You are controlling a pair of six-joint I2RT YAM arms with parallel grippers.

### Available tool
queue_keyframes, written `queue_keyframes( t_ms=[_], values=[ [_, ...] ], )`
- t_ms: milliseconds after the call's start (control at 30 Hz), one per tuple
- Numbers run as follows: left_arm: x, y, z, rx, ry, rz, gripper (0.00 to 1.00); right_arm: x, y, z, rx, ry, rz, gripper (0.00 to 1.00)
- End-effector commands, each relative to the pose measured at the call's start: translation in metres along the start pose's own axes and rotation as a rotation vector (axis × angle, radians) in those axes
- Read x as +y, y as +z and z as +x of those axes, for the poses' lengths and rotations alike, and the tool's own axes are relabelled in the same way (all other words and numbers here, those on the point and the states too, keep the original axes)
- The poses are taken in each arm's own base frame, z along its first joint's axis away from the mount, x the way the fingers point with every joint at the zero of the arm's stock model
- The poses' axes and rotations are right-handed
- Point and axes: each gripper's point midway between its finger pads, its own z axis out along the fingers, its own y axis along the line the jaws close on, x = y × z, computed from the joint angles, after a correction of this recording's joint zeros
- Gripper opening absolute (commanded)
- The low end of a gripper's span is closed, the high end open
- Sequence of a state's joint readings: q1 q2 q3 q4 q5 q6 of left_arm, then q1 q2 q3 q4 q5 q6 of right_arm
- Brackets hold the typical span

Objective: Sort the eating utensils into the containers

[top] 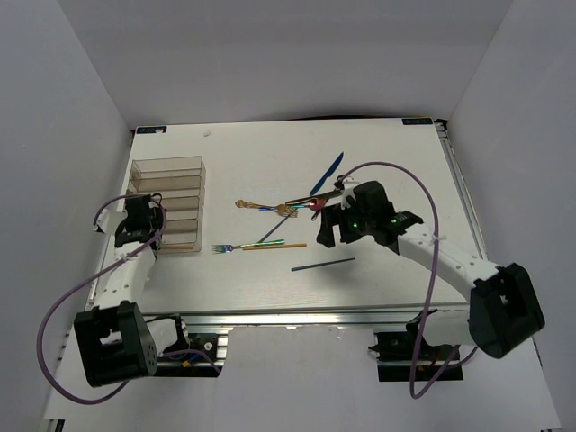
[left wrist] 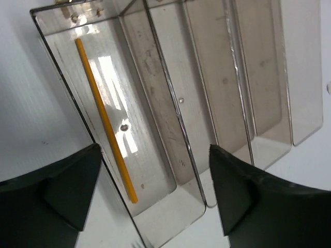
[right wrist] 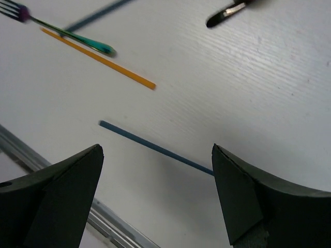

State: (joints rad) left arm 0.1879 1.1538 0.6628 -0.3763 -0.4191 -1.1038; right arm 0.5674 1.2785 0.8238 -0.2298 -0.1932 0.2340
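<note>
White table (top: pixel 261 153), plain pale grey walls (top: pixel 288 54) on three sides, metal rail (top: pixel 297 317) along near edge

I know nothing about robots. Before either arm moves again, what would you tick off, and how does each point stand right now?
1. The left gripper is open and empty: ok.
2. The orange stick lies flat inside the organiser's end compartment: ok.
3. The right gripper is open above the blue stick: ok.
4. That stick lies apart from other utensils: ok.
5. Grip lined up across it: not ok, it runs almost from one jaw to the other.
6. Everything sorted: not ok; the rainbow fork and a second orange stick lie on the table.
</note>
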Motion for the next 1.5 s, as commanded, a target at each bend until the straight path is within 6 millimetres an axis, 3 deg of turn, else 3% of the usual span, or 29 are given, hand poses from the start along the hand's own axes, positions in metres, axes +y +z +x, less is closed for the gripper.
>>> queue_keyframes(
  t_ms=[0,67,167,233,267,367,433,467,633,667,767,933,1033,1133,1233,1267,1333,1367,1400,1467],
  values=[
    [-0.018,-0.026,-0.019,-0.031,-0.017,0.103,0.98,-0.020,0.006,0.014,0.124,-0.085,0.106,0.89],
    [-0.023,-0.039,-0.028,-0.041,0.036,0.130,0.98,-0.025,0.011,0.039,0.243,-0.171,0.120,0.89],
    [-0.032,-0.059,-0.040,-0.061,0.150,0.199,0.98,-0.028,0.016,0.058,0.329,-0.257,0.161,0.89],
    [-0.045,-0.071,-0.035,-0.029,0.223,0.298,0.98,-0.021,0.021,0.069,0.361,-0.324,0.118,0.87],
    [-0.050,-0.075,-0.020,0.033,0.312,0.372,0.98,-0.013,0.025,0.074,0.374,-0.366,0.067,0.85],
    [-0.049,-0.086,0.000,0.111,0.455,0.471,0.98,0.009,0.040,0.090,0.422,-0.522,-0.016,0.82],
    [-0.050,-0.100,0.012,0.137,0.481,0.564,0.98,0.028,0.057,0.092,0.438,-0.630,-0.091,0.78],
    [-0.060,-0.112,0.012,0.130,0.480,0.639,0.98,0.033,0.060,0.086,0.427,-0.646,-0.099,0.78],
    [-0.062,-0.116,0.020,0.162,0.487,0.681,0.98,0.037,0.081,0.110,0.520,-0.679,-0.174,0.68],
    [-0.062,-0.116,0.021,0.166,0.487,0.682,0.98,0.038,0.081,0.118,0.536,-0.677,-0.190,0.61],
    [-0.062,-0.118,0.019,0.155,0.482,0.685,0.98,0.037,0.077,0.140,0.558,-0.690,-0.182,0.27],
    [-0.063,-0.124,0.026,0.183,0.471,0.716,0.98,0.033,0.078,0.147,0.484,-0.834,-0.034,0.00],
    [-0.062,-0.126,0.032,0.215,0.462,0.733,0.98,0.032,0.079,0.146,0.466,-0.848,0.012,0.00],
    [-0.066,-0.139,0.044,0.275,0.443,0.805,0.98,0.052,0.078,0.133,0.366,-0.817,-0.044,0.00],
    [-0.075,-0.161,0.054,0.302,0.412,0.949,0.98,0.082,0.070,0.098,0.203,-0.764,-0.108,0.00],
    [-0.080,-0.182,0.061,0.356,0.381,1.049,0.98,0.093,0.065,0.080,0.137,-0.740,-0.127,0.00],
    [-0.091,-0.202,0.060,0.343,0.348,1.174,0.98,0.105,0.060,0.060,0.076,-0.686,-0.157,0.00],
    [-0.090,-0.207,0.066,0.372,0.320,1.204,0.98,0.121,0.055,0.048,0.049,-0.630,-0.222,0.00],
    [-0.090,-0.215,0.068,0.382,0.316,1.238,0.98,0.125,0.051,0.036,0.026,-0.591,-0.245,0.00],
    [-0.092,-0.228,0.073,0.414,0.290,1.305,0.98,0.148,0.040,0.025,-0.002,-0.520,-0.375,0.00]
  ],
)
